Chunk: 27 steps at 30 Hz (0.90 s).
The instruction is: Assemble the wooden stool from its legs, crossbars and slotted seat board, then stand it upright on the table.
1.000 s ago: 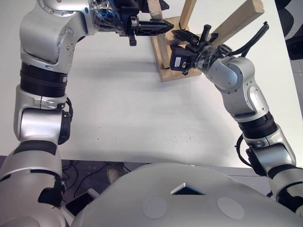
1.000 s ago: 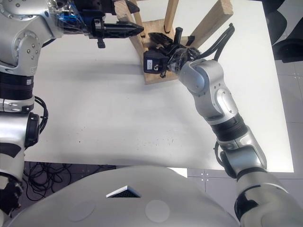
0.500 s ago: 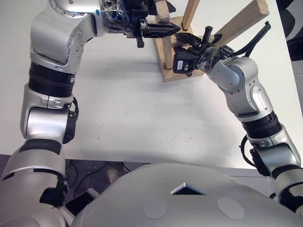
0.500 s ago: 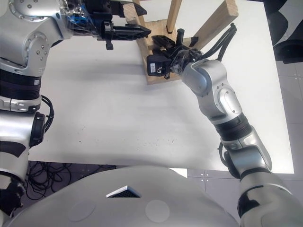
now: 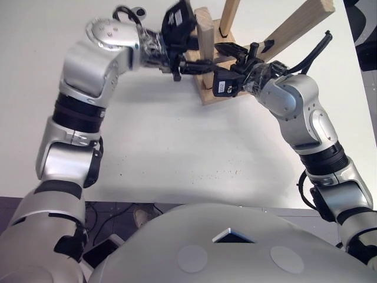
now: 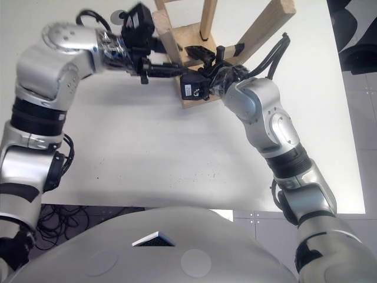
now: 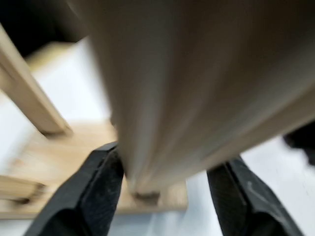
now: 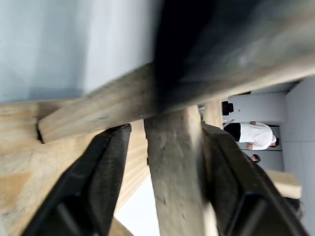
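Note:
The wooden stool lies upside down at the far middle of the table, its seat board (image 5: 213, 94) flat on the surface and its legs pointing up. My left gripper (image 5: 197, 61) comes in from the left, low on the near leg (image 5: 204, 29). In the left wrist view this leg (image 7: 162, 88) runs between the black fingers (image 7: 101, 191), which stand open on either side of it. My right gripper (image 5: 238, 50) sits at the stool's right side, open around a crossbar (image 8: 172, 167) close to the seat board (image 8: 29, 187).
The white table (image 5: 177, 147) has free room in front of the stool and to its left. A thick leg (image 5: 300, 23) slants up and to the right with its end still over the table top. The right table edge (image 5: 359, 71) runs close to my right arm.
My left arm has swung right and down, turning its gripper and bringing it from high on the near leg to lower down on it. My right gripper has stayed on the crossbar.

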Motion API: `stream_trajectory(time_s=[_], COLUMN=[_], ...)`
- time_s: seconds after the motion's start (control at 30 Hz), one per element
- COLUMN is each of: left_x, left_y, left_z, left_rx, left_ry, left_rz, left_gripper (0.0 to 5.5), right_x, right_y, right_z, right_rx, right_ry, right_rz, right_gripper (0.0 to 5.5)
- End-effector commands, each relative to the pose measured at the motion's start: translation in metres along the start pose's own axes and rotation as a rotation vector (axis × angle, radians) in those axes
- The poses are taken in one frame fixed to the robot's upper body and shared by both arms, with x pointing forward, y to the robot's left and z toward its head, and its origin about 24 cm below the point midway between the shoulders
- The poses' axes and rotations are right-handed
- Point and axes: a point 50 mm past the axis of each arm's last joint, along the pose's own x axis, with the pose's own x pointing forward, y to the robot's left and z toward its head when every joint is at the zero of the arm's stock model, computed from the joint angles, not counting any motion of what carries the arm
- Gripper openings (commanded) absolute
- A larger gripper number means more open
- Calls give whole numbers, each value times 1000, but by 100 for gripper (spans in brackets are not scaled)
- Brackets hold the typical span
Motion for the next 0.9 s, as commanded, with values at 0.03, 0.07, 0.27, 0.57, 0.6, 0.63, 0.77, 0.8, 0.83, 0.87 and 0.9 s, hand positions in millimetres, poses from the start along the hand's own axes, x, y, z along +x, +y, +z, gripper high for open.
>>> stream_trajectory(time_s=[0.03, 0.07, 0.27, 0.57, 0.6, 0.63, 0.77, 0.8, 0.83, 0.87, 0.9], left_x=[-1, -2, -12, -16, -18, -19, -27, -30, -32, -34, -35], left_y=[1, 2, 6, 7, 7, 7, 7, 6, 6, 5, 4], left_z=[-8, -8, -13, -26, -28, -30, -36, -38, -39, -41, -42], left_rx=[-23, -21, -18, -57, -62, -67, -86, -96, -107, -117, -127], left_ry=[30, 31, 40, 56, 58, 59, 58, 53, 45, 37, 26], left_rz=[16, 23, 57, 99, 103, 107, 126, 131, 137, 141, 148], left_gripper=[311, 311, 311, 311, 311, 311, 311, 311, 314, 314, 314], right_x=[-1, -3, -19, -42, -47, -55, -93, -104, -113, -121, -128], right_y=[3, 1, -10, -22, -25, -29, -53, -62, -72, -79, -84], right_z=[-2, -1, 3, 9, 8, 8, 0, -1, -2, 0, 2], right_rx=[63, 79, 183, 256, 257, 288, 425, 475, 523, 559, 586], right_ry=[17, 19, -9, -45, -43, -54, -129, -169, -204, -252, -290], right_rz=[36, 35, 121, 240, 255, 281, 360, 371, 364, 359, 358], right_gripper=[261, 261, 261, 261, 261, 261, 261, 261, 239, 224, 201])
